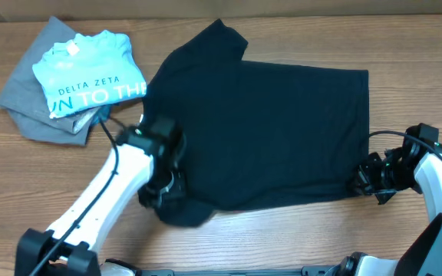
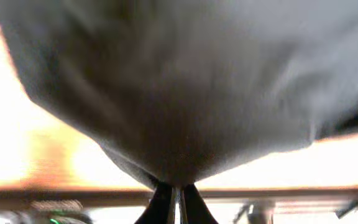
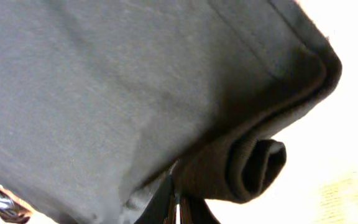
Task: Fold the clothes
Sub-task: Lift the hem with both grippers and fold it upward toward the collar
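The black T-shirt (image 1: 267, 130) is lying spread across the middle of the worktop (image 1: 282, 245), its neck end toward the left. The left fingers (image 2: 161, 206) are pinching its near sleeve corner, closed tight on a bunch of cloth. The right fingers (image 3: 161, 208) are clamping the near hem corner, where the fabric is curling into a roll. That roll is the worry: if one arm is lifting faster than the other, the soft edge could slip free or carry a crease into the fold. The left arm is also working near the light blue T-shirt (image 1: 90, 73) and grey garment (image 1: 29, 107), so a wide swing might snag them.
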Controlling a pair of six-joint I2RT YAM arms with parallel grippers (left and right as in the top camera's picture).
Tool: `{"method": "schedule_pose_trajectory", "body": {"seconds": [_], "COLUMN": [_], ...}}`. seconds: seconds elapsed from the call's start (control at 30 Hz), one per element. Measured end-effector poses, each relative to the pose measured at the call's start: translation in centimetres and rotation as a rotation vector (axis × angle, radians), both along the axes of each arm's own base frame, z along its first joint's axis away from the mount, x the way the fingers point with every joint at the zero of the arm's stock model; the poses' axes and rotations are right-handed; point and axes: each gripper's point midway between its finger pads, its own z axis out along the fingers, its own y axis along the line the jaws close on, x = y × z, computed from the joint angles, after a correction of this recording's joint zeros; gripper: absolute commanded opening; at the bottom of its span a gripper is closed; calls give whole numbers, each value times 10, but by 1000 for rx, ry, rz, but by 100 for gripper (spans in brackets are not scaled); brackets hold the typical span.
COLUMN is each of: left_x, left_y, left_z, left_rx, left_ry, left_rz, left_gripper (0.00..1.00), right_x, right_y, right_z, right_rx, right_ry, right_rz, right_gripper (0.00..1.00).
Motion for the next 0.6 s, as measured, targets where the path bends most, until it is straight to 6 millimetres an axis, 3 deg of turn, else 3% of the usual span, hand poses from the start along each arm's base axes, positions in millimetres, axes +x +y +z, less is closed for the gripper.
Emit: {"method": "schedule_pose_trajectory", "body": {"seconds": [0.13, 0.23, 0.6], "left_x": [50, 84, 143], "left_y": [12, 17, 6], "left_z": [27, 37, 40], "left_rx": [46, 60, 43], "left_ry": [-186, -320, -542], "left_rz": [3, -11, -81], "left_gripper": [4, 4, 7], "right_x": [12, 19, 67], "right_y": [-5, -8, -21], "right_z": [10, 11, 21], "right_rx": [-19, -32, -76], "right_ry": [-46, -76, -295], "right_rz": [20, 28, 30], "right_gripper": [4, 4, 4]}}
